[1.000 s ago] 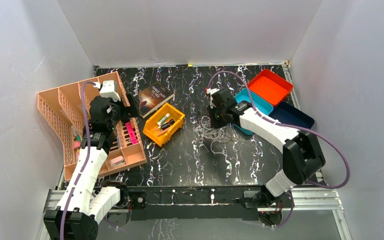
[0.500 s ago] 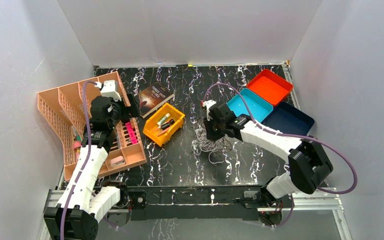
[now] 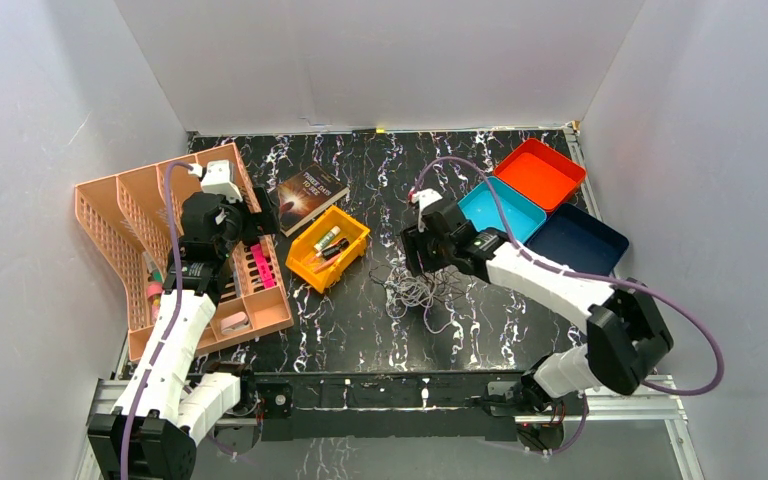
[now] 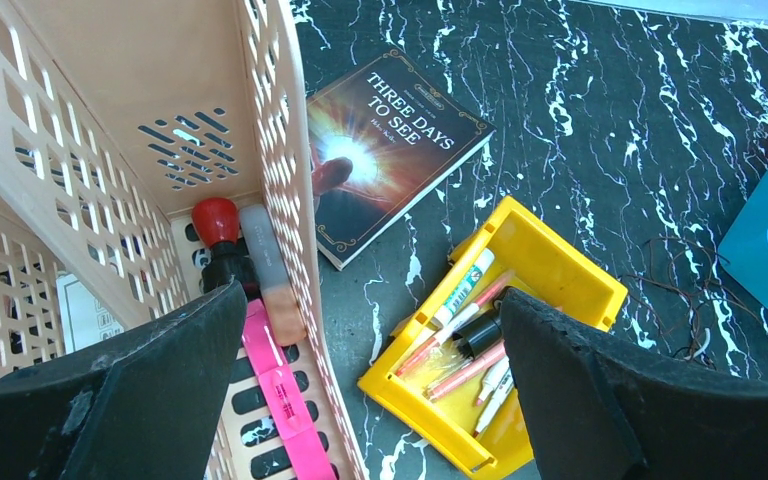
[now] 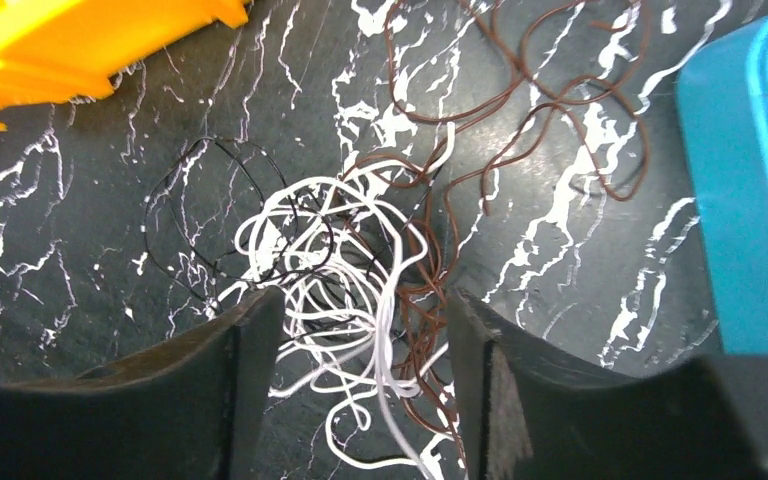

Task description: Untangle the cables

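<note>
The cables [image 3: 422,290] lie in one tangle on the black marbled table, right of centre. In the right wrist view the white cable [image 5: 340,270] coils in the middle, with the thin black cable [image 5: 200,200] looping to its left. The brown cable [image 5: 520,110] spreads up and to the right. My right gripper [image 5: 360,310] stands open just over the tangle [image 3: 418,262], white and brown strands lying loose between its fingers. My left gripper [image 4: 372,300] hangs wide open and holds nothing, above the basket's edge [image 3: 245,225].
A yellow bin [image 3: 330,245] of pens sits just left of the tangle, with a book [image 3: 310,192] behind it. A peach basket [image 3: 160,230] fills the left side. Teal [image 3: 505,205], orange [image 3: 540,172] and navy [image 3: 585,232] trays stand at the right.
My right gripper has opened over the tangle, with barely any other movement. The left arm has not moved.
</note>
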### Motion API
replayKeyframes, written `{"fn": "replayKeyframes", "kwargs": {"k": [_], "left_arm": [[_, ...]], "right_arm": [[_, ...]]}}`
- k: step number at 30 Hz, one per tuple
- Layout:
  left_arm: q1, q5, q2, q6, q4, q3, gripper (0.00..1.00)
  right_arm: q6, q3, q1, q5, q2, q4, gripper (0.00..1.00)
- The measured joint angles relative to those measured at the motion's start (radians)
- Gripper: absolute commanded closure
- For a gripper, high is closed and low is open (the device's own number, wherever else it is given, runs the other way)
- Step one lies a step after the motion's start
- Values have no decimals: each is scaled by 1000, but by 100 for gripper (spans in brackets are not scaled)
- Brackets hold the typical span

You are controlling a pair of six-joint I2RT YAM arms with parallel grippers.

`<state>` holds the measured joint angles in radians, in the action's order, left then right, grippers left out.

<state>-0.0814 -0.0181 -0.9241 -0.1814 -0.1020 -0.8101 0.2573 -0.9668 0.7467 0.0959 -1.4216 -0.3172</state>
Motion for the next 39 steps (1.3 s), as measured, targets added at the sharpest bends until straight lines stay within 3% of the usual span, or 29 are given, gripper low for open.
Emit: {"fn": "replayKeyframes", "kwargs": {"k": [7,16,28,39], "left_arm": [[1,22,0,-13,-1,1,2],[1,8,5,-9,-2,4,2],[1,-78,-5,-21,-35,4,2],[1,-134,34,-39,-56,27,2]], "right_arm": [[13,-9,0,72,140,-38,12],[-47,-92,0,104,60,-184,11],[18,-55,-76,232,113,-241,29],[25,76,-226,7,101,-145,39]]}}
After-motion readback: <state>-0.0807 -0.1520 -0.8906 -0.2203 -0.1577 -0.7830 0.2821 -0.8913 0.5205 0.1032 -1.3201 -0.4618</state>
